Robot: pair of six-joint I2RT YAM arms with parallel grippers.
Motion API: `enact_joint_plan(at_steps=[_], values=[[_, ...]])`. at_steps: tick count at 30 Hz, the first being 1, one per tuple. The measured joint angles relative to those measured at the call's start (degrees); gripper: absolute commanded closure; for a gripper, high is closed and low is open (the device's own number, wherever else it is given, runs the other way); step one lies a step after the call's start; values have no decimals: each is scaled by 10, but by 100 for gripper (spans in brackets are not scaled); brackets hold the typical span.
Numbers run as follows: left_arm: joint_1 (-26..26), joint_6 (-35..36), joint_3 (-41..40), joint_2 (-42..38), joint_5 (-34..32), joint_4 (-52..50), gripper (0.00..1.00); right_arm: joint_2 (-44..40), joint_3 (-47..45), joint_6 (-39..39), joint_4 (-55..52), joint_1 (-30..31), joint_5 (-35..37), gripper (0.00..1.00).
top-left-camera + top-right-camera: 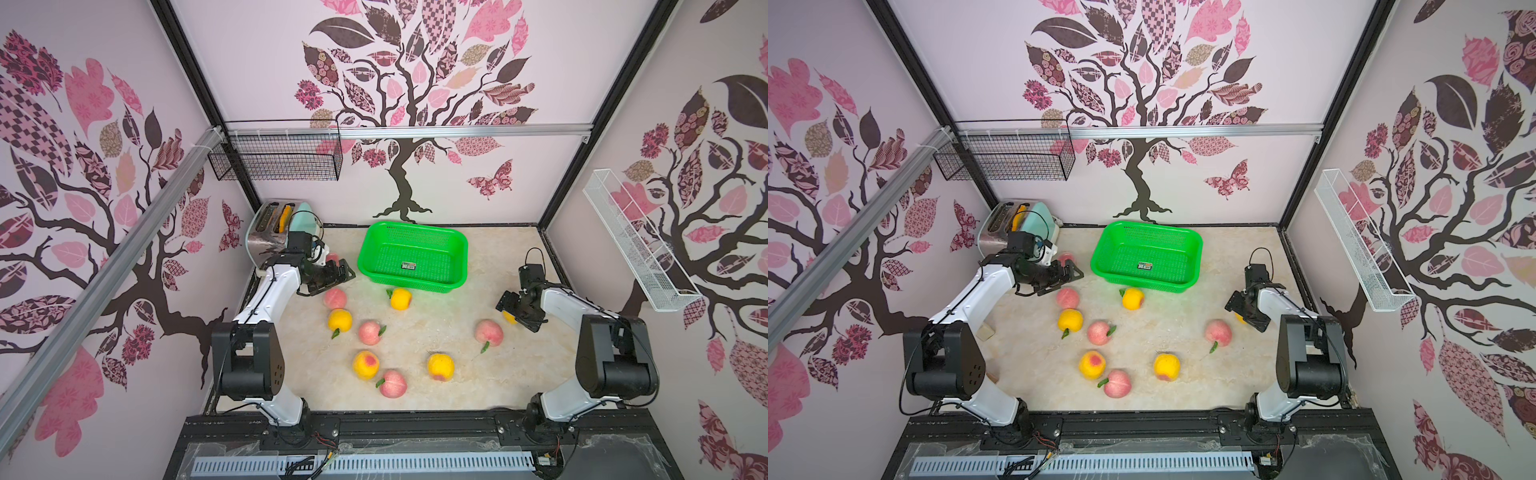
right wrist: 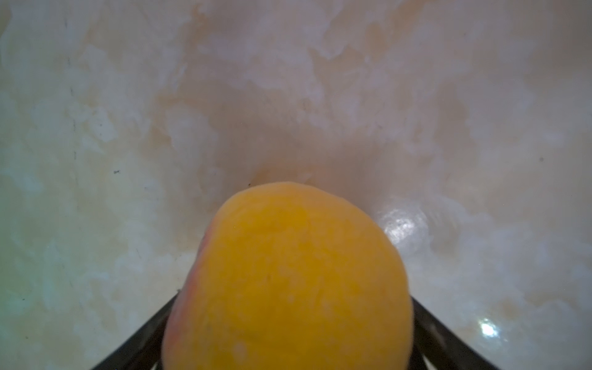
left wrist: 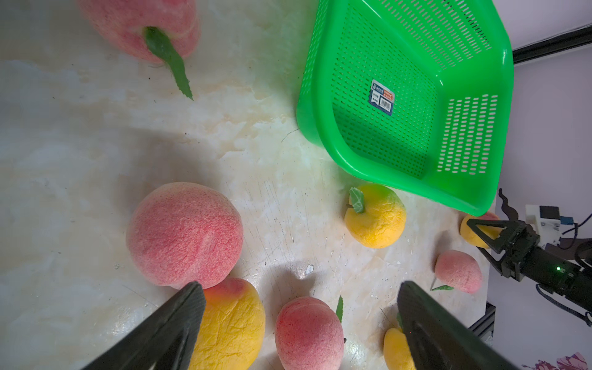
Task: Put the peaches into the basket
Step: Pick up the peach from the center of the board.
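step in hand: grasp of yellow peach (image 2: 288, 272) by right gripper (image 3: 476, 237). fingers set either side of the fruit, close against it; firm clamp not confirmable from the views. fruit at rest on counter (image 1: 436, 332), near its right edge, apart from basket (image 1: 415, 237).

close gently to full contact on the widest part of the fruit. avoid a hold above or below the middle: round body, likely to squirt out. lift straight up before any sideways travel. keep clear of the pink peach (image 1: 489, 332) near it. carry over the near rim of the basket, lower inside, then release.

left gripper (image 3: 299, 286): fingers spread wide, empty, above the counter between basket and toaster (image 1: 270, 232). hold off from the basket during right-arm travel, to avoid a clash over the rim.

basket empty apart from a label (image 1: 409, 266); other peaches (image 1: 369, 332) loose on the counter in front of it. task judged barely begun.
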Motion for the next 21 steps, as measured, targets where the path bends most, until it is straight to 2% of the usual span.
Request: enact_joint_plan(at_steps=[11, 21], values=[[0, -12, -19, -6, 7, 15, 2, -42, 6, -40, -6, 0, -5, 37], [0, -21, -23, -6, 30, 23, 2, -61, 5, -64, -4, 0, -34, 41]])
